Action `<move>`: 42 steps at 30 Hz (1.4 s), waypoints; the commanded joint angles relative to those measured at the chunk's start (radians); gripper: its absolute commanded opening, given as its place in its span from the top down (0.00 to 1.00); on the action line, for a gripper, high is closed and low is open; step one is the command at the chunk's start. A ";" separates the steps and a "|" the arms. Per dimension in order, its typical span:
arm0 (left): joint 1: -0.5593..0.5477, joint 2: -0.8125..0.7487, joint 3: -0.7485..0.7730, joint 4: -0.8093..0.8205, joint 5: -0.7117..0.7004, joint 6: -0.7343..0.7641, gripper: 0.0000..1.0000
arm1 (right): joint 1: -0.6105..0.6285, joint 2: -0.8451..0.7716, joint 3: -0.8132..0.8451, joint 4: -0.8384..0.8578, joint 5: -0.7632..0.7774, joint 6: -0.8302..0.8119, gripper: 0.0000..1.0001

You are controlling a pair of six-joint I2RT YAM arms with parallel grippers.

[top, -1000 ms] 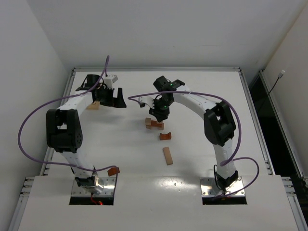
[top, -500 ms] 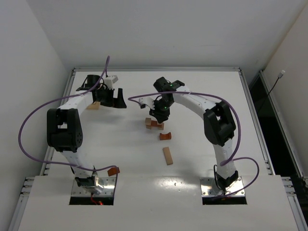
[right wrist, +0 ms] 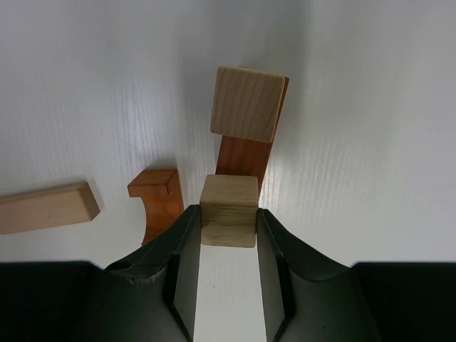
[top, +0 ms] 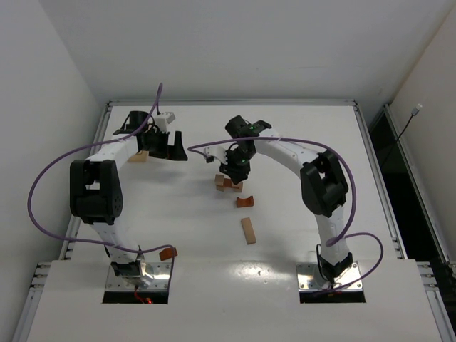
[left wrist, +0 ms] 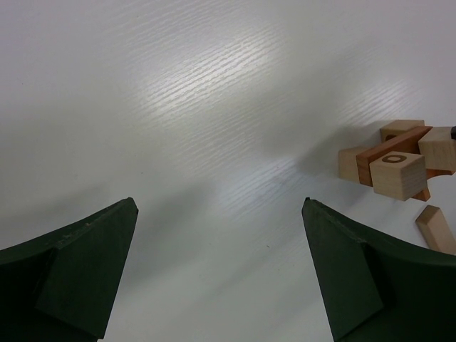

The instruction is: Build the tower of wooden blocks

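The partly built tower (top: 226, 183) stands mid-table as a reddish-brown bar (right wrist: 246, 153) on pale cubes, with a pale cube (right wrist: 242, 103) on its far end. My right gripper (top: 234, 172) hangs over it, shut on another pale cube (right wrist: 229, 210) at the bar's near end; whether it touches the bar I cannot tell. Beside it lie a reddish arch block (right wrist: 158, 199) and a pale bar (right wrist: 46, 208). My left gripper (left wrist: 219, 203) is open and holds nothing, well to the left of the tower (left wrist: 392, 160).
The arch block (top: 245, 202) and the pale bar (top: 248, 231) lie on the table in front of the tower. A pale block (top: 139, 156) sits under the left arm near the table's left edge. A small reddish piece (top: 168, 253) rests by the left base.
The right gripper has shifted slightly left over the tower with the cube still held. The left arm has not moved.
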 commanded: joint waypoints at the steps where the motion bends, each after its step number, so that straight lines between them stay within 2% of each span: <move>1: 0.014 0.001 0.011 0.008 0.027 0.007 0.00 | 0.009 -0.003 0.002 -0.003 -0.022 0.017 0.88; 6: 0.014 0.001 0.011 0.008 0.027 0.007 0.00 | 0.009 -0.003 0.002 -0.003 -0.013 0.026 0.79; 20: 0.014 0.001 0.011 0.008 0.027 0.007 0.00 | 0.009 0.007 0.002 0.015 0.005 0.035 0.72; 25: 0.014 0.001 0.011 0.008 0.027 0.007 0.00 | 0.009 0.007 0.002 0.015 0.005 0.035 0.58; 33: 0.014 0.001 0.011 0.008 0.036 0.007 0.00 | 0.009 -0.003 -0.008 0.034 0.015 0.054 0.45; 39: 0.014 -0.086 -0.041 0.072 -0.034 0.007 0.00 | 0.009 -0.117 -0.056 0.023 0.015 0.063 0.33; 42: 0.004 -0.123 -0.050 0.072 -0.077 0.018 0.00 | 0.009 -0.234 -0.146 0.035 0.015 0.074 0.33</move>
